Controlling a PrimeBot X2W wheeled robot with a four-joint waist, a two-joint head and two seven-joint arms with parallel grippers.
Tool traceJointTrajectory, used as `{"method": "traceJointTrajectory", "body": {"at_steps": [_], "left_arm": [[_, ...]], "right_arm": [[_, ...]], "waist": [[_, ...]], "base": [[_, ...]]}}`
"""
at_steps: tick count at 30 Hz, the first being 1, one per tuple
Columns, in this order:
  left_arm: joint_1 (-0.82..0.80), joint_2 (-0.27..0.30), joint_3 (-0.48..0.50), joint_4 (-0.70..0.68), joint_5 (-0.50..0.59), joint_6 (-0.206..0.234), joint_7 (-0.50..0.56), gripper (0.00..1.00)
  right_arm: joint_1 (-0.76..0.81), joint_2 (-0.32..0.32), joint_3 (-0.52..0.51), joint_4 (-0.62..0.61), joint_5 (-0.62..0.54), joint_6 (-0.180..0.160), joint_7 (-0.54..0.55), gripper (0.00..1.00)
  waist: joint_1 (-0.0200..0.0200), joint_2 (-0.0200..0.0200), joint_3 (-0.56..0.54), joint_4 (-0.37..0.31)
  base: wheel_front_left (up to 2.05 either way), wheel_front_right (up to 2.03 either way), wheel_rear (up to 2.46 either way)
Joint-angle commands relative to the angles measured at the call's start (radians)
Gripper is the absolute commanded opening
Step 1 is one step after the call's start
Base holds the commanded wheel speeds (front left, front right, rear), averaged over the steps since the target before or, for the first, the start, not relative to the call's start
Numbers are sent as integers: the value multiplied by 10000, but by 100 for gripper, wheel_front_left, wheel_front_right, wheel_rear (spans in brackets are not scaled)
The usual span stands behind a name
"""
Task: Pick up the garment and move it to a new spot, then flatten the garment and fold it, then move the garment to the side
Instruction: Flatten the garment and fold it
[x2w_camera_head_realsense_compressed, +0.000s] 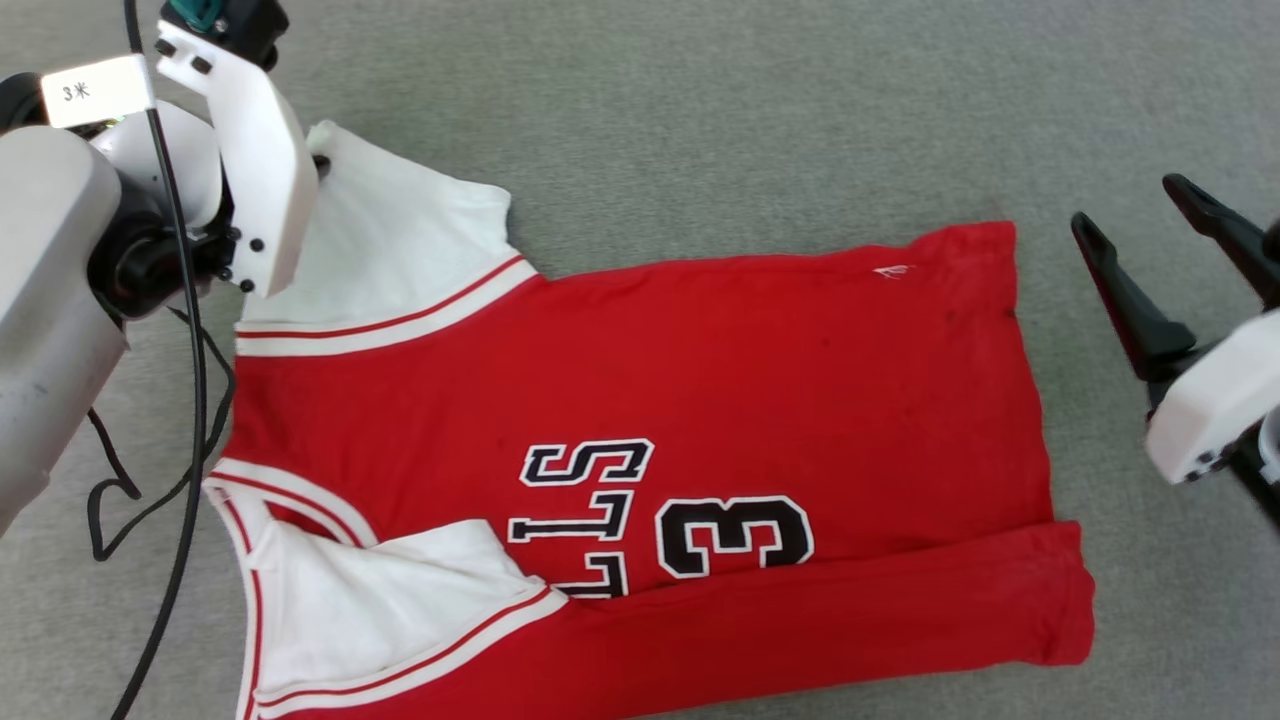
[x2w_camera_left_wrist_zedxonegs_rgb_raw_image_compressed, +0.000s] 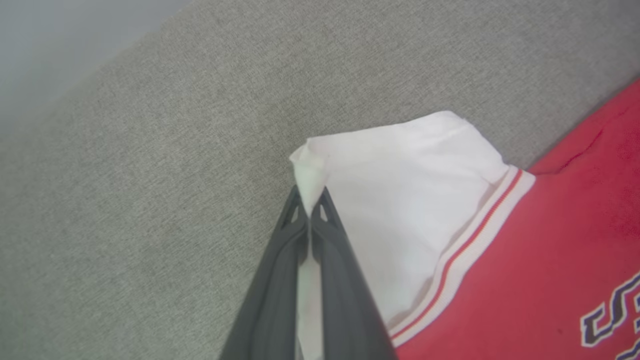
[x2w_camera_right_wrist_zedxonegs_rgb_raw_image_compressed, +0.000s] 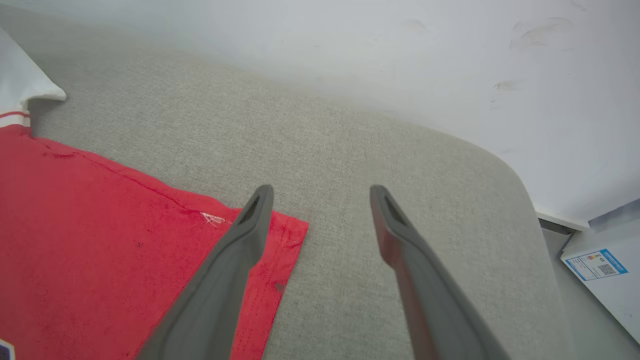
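Note:
The garment (x2w_camera_head_realsense_compressed: 700, 400), a red jersey T-shirt with white sleeves and a black number 3, lies on the grey fabric surface (x2w_camera_head_realsense_compressed: 700, 120) with its near side folded over the front, collar to the left. My left gripper (x2w_camera_left_wrist_zedxonegs_rgb_raw_image_compressed: 310, 197) is shut on the corner of the far white sleeve (x2w_camera_left_wrist_zedxonegs_rgb_raw_image_compressed: 400, 200), which bunches up between its fingers. In the head view that sleeve corner shows just right of the left wrist (x2w_camera_head_realsense_compressed: 250, 150). My right gripper (x2w_camera_head_realsense_compressed: 1135, 225) stands open just right of the garment's hem. Its fingers (x2w_camera_right_wrist_zedxonegs_rgb_raw_image_compressed: 250, 235) hover beside the hem's far corner (x2w_camera_right_wrist_zedxonegs_rgb_raw_image_compressed: 280, 240), holding nothing.
A black cable (x2w_camera_head_realsense_compressed: 190, 400) hangs from the left arm down past the garment's collar side. A pale wall (x2w_camera_right_wrist_zedxonegs_rgb_raw_image_compressed: 400, 50) rises behind the surface's curved edge, and a white box with a label (x2w_camera_right_wrist_zedxonegs_rgb_raw_image_compressed: 600, 265) sits beyond it at the right.

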Motion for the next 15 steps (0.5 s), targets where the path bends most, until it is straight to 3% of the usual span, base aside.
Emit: {"method": "traceJointTrajectory", "body": {"at_steps": [1,8,15], "left_arm": [[157,-20,-17,-87,0,-1,-108,0],[107,2,-196,-786,10,-6,-549,0],[-230,-19,-344,-1342,132,-7,-781,0]], "right_arm": [[-242,-226,147,96,262,-12,409,100],[-1579,-1686,1378,874,1820,-12,3843,100],[-2847,-1957,2226,1765,2571,-12,5750,100]], "waist": [[0,0,-94,144],[0,0,-42,544],[0,0,302,906]], "base": [[0,0,0],[0,0,0],[0,0,0]]}}
